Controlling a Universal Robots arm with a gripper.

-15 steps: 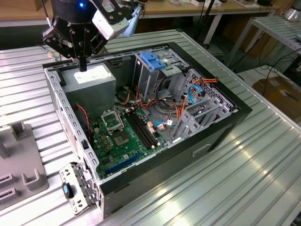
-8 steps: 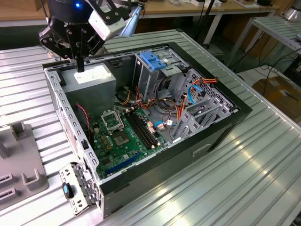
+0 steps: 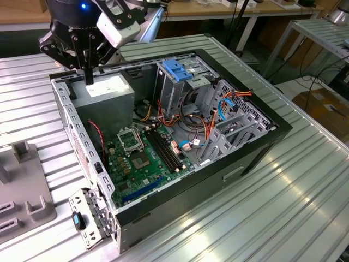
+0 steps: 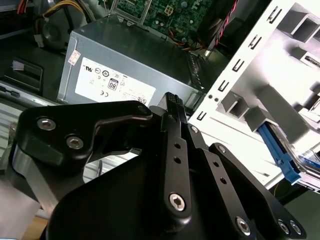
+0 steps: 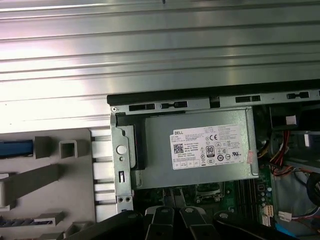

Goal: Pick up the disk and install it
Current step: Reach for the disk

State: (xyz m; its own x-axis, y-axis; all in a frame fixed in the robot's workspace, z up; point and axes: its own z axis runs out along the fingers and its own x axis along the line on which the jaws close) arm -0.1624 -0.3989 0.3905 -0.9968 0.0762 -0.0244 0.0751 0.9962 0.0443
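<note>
Exterior view: fingers (image 3: 89,73) are seen pressed together w/ nothing between them, hung just above the PSU (image 3: 103,93), near the rim of the open PC case (image 3: 240,158) at the exterior view's left. In the second wrist view the disk (image 4: 279,150) is seen slotted in a grey holder (image 4: 280,60) beside the case wall. Bare ribbed worktop (image 3: 272,218) is left around the case edges.
</note>
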